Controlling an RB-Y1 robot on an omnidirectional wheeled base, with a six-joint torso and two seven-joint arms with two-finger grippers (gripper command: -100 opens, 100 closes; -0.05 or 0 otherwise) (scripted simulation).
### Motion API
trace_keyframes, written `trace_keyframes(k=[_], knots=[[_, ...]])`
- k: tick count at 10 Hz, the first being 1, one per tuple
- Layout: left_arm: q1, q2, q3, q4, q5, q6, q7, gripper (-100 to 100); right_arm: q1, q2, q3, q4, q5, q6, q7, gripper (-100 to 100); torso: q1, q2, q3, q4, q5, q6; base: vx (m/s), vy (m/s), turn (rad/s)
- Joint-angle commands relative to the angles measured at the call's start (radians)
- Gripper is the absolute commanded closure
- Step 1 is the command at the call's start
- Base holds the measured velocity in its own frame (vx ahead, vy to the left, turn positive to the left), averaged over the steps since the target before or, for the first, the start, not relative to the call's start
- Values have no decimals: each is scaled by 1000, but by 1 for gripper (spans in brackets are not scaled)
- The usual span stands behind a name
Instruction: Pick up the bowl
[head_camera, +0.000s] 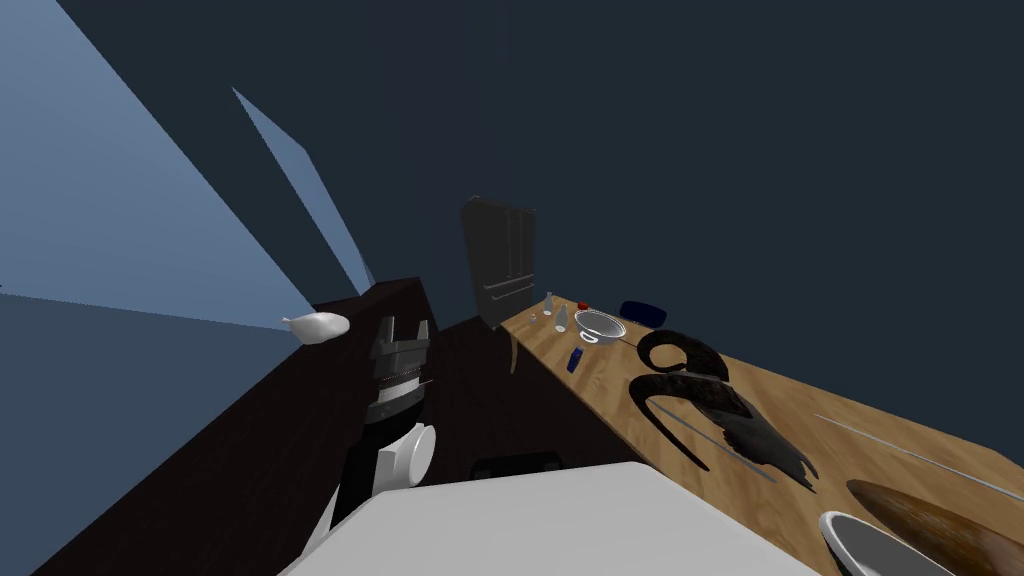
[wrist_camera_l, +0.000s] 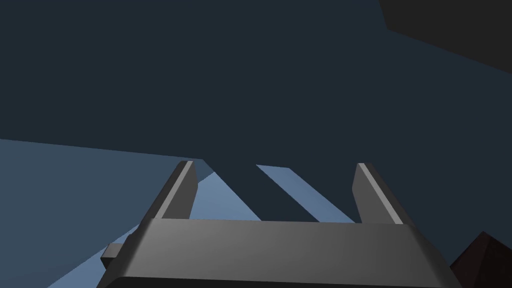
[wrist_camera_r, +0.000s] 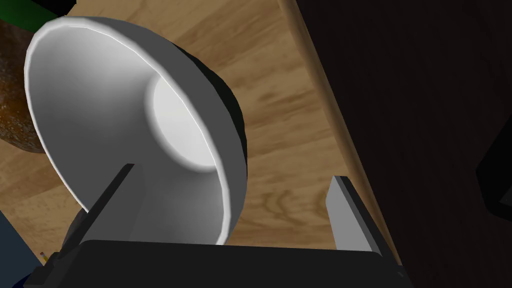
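A white bowl (wrist_camera_r: 115, 100) stands on the wooden table (wrist_camera_r: 280, 125) near its edge; in the head view the bowl (head_camera: 868, 548) is at the bottom right. My right gripper (wrist_camera_r: 232, 175) is open and straddles the bowl's near rim. One finger (wrist_camera_r: 112, 195) is over the inside and the other finger (wrist_camera_r: 345, 210) is outside, above the wood. Nothing is pinched between them. My left gripper (head_camera: 406, 328) is raised at the left, away from the table. Its fingers (wrist_camera_l: 182, 190) stand open and hold nothing.
A brown rounded thing (wrist_camera_r: 12, 100) lies against the bowl's far side. Further along the table (head_camera: 800, 420) are a dark curved object (head_camera: 700, 390), a small blue item (head_camera: 574, 360), a white strainer-like bowl (head_camera: 600, 325) and small bottles (head_camera: 561, 318). A dark counter (head_camera: 300, 420) carries a white object (head_camera: 318, 325).
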Motion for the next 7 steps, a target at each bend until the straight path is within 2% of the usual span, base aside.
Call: trace_keyframes(k=[1,2,5,6,7], knots=[[0,0,0,0,0,0,0,0,0,0,0,0,0,0,0,0,0,0,0,0,0,0,11,-11,-6],[0,0,0,0,0,0,0,0,3,33,-7,29,5,1,7,-100,3,3,2,1,1,0,10,-30,33],[0,0,0,0,0,0,0,0,7,82,-17,73,13,2,17,-100,2,6,3,1,1,0,2,-43,21],[0,0,0,0,0,0,0,0,9,71,-17,60,15,4,11,-100,2,6,4,1,1,0,0,-20,4],[0,0,0,0,0,0,0,0,9,73,-17,63,15,4,11,100,3,6,4,1,1,0,0,0,0]])
